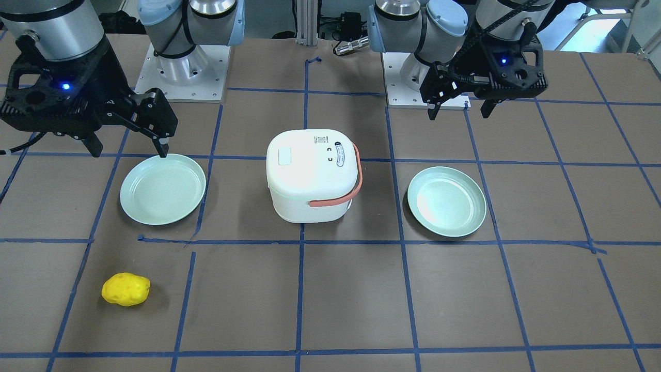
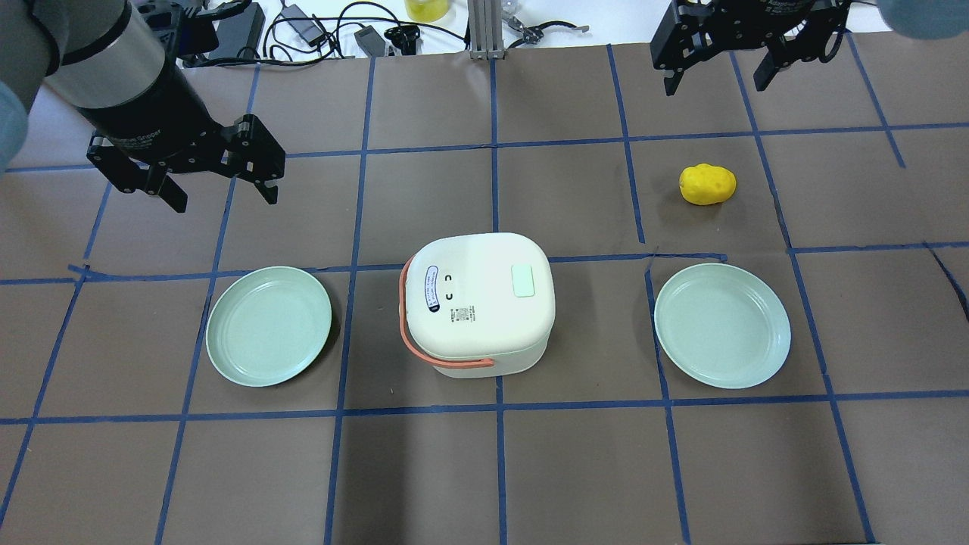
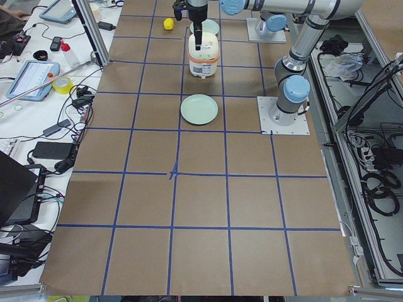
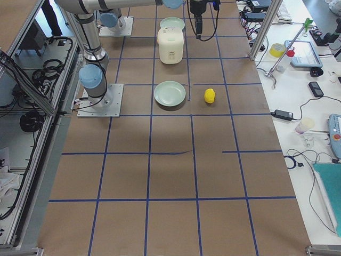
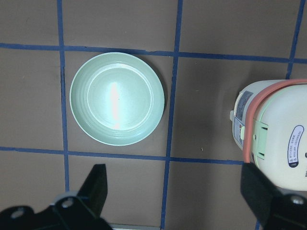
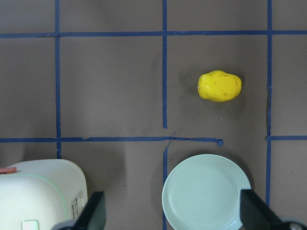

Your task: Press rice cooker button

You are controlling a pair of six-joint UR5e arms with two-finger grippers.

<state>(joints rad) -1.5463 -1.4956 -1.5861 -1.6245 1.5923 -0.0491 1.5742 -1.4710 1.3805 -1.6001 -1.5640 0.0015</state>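
Yellow potato-shaped object (image 1: 125,289) sits nearest in front view, 8 o'clock from white rice cooker (image 1: 310,175), well apart. Cooker mid-worktop (image 1: 351,299), coral handle (image 1: 360,178) folded down, pale green lid button (image 1: 284,156) facing up, uncovered. Mint plate (image 1: 162,189) at its 9 o'clock, second mint plate (image 1: 446,201) at 3. Right end effector (image 1: 129,150) at 10 o'clock, left end effector (image 1: 459,111) at 2 o'clock, both raised, jaws wide.

Table (image 2: 424,477) as I view it: rice cooker (image 2: 477,303) centre; left plate (image 2: 269,325) and right plate (image 2: 723,325) flanking the cooker; yellow potato (image 2: 708,184) beyond its right.
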